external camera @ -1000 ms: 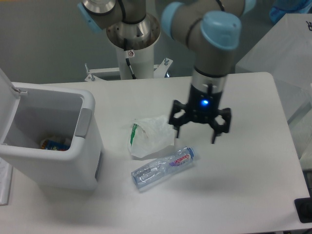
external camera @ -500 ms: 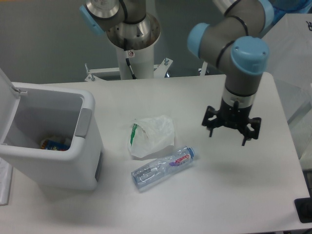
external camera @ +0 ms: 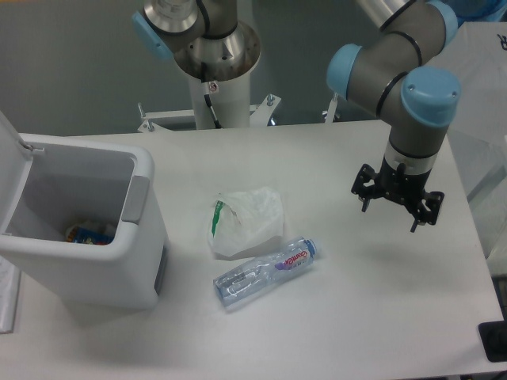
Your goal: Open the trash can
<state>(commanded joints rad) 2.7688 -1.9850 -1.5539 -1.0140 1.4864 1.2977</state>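
Note:
The white trash can (external camera: pixel 119 261) stands at the table's left edge. Its lid (external camera: pixel 14 141) is swung up at the far left, and the inside shows a colourful wrapper at the bottom. A grey push tab (external camera: pixel 136 199) sits on its right rim. My gripper (external camera: pixel 390 214) hangs open over the right side of the table, far from the can, with nothing between its fingers.
A crumpled translucent plastic bag (external camera: pixel 245 222) with a green mark lies mid-table. A clear plastic bottle (external camera: pixel 265 271) lies on its side just in front of it. The robot's base column (external camera: pixel 215 95) stands at the back, and the table's right edge is close to the gripper.
The arm has swung rightward, carrying the open gripper from above the bag and bottle to the table's right side. The can, bag and bottle have not moved.

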